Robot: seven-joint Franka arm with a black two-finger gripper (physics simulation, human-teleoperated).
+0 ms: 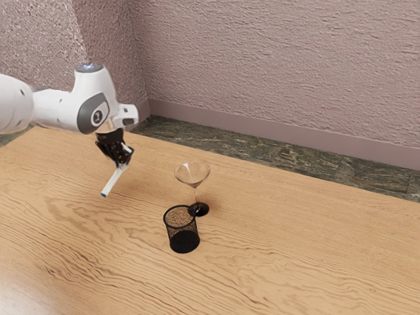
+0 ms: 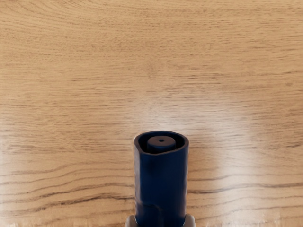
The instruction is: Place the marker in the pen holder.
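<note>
With the gripper (image 1: 123,161) closed on it at the exterior view's left, the tilted marker (image 1: 113,182) could be snagged on the pen holder (image 1: 184,241), or the glass (image 1: 192,176) just beyond toppled, by too low a carry.

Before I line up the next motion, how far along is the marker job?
Done: the marker is picked up, gripped in the tool.
In hand: the marker, slanting down from the tool, off to one side of the mesh pen holder.
Left: carry it over the holder's open top, likely straighten it, lower it in and release.
</note>
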